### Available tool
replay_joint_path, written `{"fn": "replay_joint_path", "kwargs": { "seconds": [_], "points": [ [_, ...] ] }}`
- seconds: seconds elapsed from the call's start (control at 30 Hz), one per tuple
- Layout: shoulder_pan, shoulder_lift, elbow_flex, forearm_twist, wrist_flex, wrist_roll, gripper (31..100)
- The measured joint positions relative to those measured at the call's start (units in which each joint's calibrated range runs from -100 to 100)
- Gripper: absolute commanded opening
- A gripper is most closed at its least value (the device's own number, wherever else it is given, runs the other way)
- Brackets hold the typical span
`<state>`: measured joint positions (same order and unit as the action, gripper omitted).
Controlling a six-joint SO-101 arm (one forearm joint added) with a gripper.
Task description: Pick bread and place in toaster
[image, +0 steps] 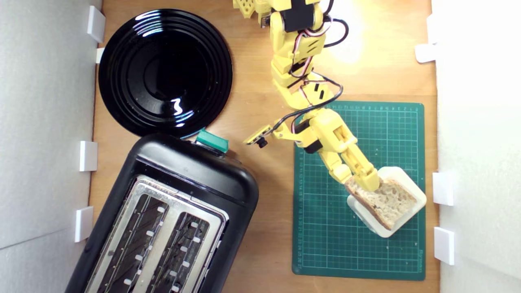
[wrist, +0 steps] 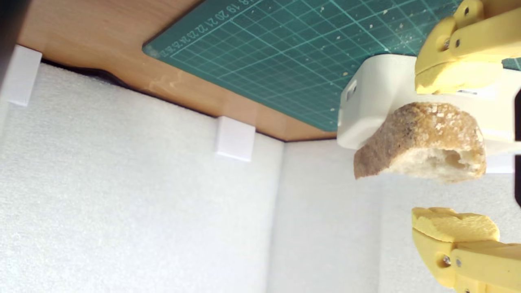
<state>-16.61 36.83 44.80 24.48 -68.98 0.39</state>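
Yellow gripper (wrist: 456, 152) open astride bread slice (wrist: 421, 140) on cream block (image: 403, 179), grasp pending; closure required before carry to toaster (image: 171, 219).

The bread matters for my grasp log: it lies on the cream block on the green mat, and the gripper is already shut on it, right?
Not quite. The bread does lie on the cream block on the green mat, but the wrist view shows the gripper open, pads apart on either side of the slice.
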Motion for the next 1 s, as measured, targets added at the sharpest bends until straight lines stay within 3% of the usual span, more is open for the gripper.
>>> {"fn": "replay_joint_path", "kwargs": {
  "seconds": [0.67,0.87,1.0],
  "points": [
    [-0.5,3.4,-4.6,-0.2,0.0,0.0,90.2],
    [-0.5,3.4,-4.6,-0.2,0.0,0.0,77.2],
    [-0.5,3.4,-4.6,-0.2,0.0,0.0,72.3]
  ]
}}
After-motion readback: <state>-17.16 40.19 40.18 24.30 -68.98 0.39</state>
